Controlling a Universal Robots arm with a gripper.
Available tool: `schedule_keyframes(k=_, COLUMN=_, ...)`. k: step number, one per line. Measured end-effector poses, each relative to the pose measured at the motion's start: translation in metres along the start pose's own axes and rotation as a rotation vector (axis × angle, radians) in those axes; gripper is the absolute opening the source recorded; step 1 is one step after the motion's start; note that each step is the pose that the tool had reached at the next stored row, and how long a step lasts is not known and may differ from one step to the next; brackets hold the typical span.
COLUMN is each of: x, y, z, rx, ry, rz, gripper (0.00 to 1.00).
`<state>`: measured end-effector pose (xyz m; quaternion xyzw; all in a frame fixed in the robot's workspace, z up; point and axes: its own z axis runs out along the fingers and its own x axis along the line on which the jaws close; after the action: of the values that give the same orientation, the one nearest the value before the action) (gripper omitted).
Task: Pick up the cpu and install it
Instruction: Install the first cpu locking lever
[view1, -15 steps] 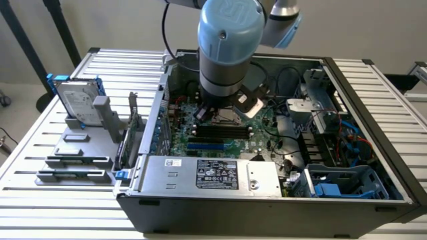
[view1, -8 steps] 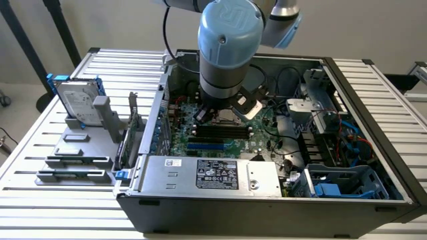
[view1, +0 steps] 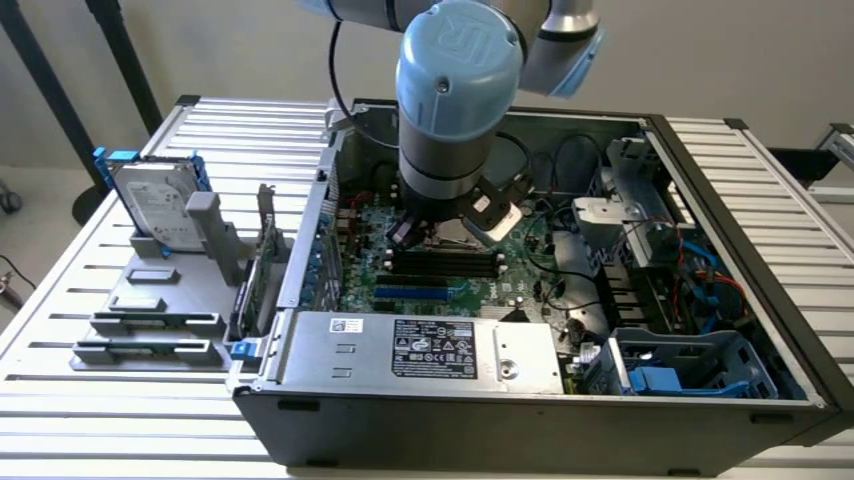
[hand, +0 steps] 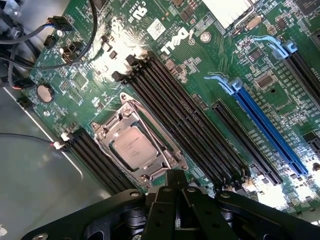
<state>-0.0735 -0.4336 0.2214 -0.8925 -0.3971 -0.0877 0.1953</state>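
Sitting in metal socket frame (hand: 142, 145) on green motherboard (hand: 200, 75): small square silver-topped cpu (hand: 133, 148). Black pincer (hand: 175, 187) just above it, fingers pressed together, holding nothing. Arm inside open grey computer case (view1: 747, 300).

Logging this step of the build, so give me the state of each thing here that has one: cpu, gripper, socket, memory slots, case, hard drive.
cpu: lying flat in the socket, nothing gripping it.
gripper: over the motherboard beside the socket, holding nothing visible.
socket frame: metal frame around the chip.
memory slots: empty.
computer case: side open, motherboard exposed.
hard drive: upright in its blue bracket on the grey rack outside the case.
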Motion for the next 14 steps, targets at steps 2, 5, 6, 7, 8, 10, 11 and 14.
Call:
schedule_keyframes(k=2, x=0.0, y=-0.0003, z=0.0015, rx=0.0003, ry=-0.0029, rz=0.001, gripper=0.11)
schedule_keyframes(k=5, x=-0.001, y=-0.001, z=0.0042, rx=0.0002, ry=-0.0066, rz=0.002, gripper=0.11)
schedule_keyframes(k=6, x=-0.001, y=-0.0013, z=0.0051, rx=0.0001, ry=-0.0076, rz=0.002, gripper=0.11)
schedule_keyframes(k=7, x=-0.001, y=-0.0015, z=0.0061, rx=-0.0001, ry=-0.0087, rz=0.002, gripper=0.11)
schedule_keyframes(k=8, x=-0.001, y=-0.0017, z=0.007, rx=-0.0003, ry=-0.0099, rz=0.003, gripper=0.11)
schedule_keyframes(k=10, x=-0.001, y=-0.0023, z=0.0089, rx=-0.0011, ry=-0.0122, rz=0.003, gripper=0.11)
schedule_keyframes(k=11, x=-0.001, y=-0.0026, z=0.0099, rx=-0.0016, ry=-0.0135, rz=0.003, gripper=0.11)
schedule_keyframes(k=14, x=-0.001, y=-0.004, z=0.013, rx=-0.0029, ry=-0.0163, rz=0.004, gripper=0.11)
